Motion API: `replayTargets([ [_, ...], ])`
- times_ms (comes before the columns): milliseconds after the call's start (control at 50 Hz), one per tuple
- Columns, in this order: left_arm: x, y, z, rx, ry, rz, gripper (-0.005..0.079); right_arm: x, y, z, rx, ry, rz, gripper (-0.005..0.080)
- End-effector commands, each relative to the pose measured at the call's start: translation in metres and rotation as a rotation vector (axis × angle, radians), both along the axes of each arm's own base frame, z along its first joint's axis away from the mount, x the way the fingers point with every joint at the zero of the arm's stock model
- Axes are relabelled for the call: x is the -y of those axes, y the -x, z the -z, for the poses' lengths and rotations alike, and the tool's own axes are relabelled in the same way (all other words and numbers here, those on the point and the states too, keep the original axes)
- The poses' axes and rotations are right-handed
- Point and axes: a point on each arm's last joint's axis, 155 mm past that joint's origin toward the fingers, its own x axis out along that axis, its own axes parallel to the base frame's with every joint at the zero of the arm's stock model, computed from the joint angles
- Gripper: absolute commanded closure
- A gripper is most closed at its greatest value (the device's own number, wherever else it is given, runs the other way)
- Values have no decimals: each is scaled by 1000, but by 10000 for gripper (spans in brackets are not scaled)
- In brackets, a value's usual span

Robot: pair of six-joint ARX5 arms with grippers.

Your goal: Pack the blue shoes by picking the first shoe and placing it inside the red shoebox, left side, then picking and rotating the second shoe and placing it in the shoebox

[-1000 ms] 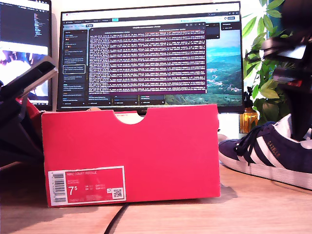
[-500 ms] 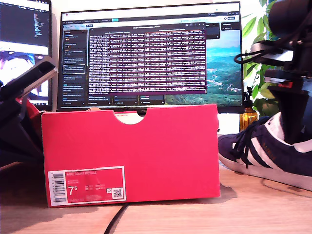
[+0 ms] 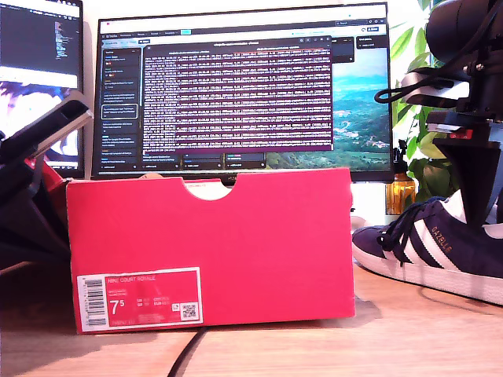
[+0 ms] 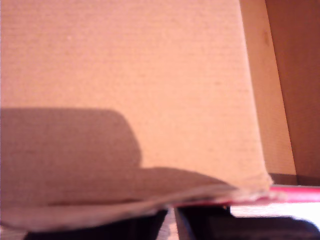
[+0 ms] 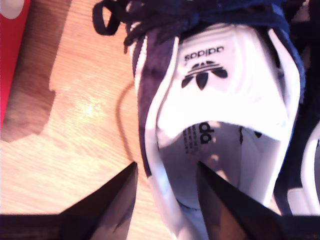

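The red shoebox (image 3: 212, 243) stands in the middle of the wooden table, label facing the camera. One blue shoe (image 3: 424, 247) lies at the exterior view's right, toe toward the box. My second gripper (image 3: 475, 208) reaches down onto its heel. In the second wrist view my second gripper (image 5: 167, 185) is open. One finger is outside the blue shoe (image 5: 215, 100) and the other is inside its opening, so the jaws straddle the collar wall. My first gripper (image 4: 171, 222) looks at the box's brown cardboard inside (image 4: 125, 60). Its dark fingers stand close together under a cardboard flap.
Two lit monitors (image 3: 244, 86) stand behind the box. A plant (image 3: 424, 118) and an amber bottle (image 3: 399, 192) are at the exterior view's back right. A dark cable (image 3: 185, 357) runs out from under the box. The first arm (image 3: 31, 212) sits against the box at the exterior view's left.
My second arm came down over the shoe's heel. The shoe tipped up briefly and lies flat again. The box and the first arm have not moved.
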Motion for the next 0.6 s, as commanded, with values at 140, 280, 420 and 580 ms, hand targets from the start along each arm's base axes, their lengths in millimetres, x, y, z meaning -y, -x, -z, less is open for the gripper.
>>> replayTargets([
  [140,2,-2,-3,7,-1,3,762,-5,5,5,-35,-17,-6,412],
  [280,1,-1,-3,6,-2,3,762,-6,6,11,-57,-17,-11,413],
  [420,1,-1,-1,1,-6,3,762,-5,7,24,-99,-5,-14,413],
  [580,1,0,-1,-2,-8,3,762,-6,4,36,-119,1,-16,420],
])
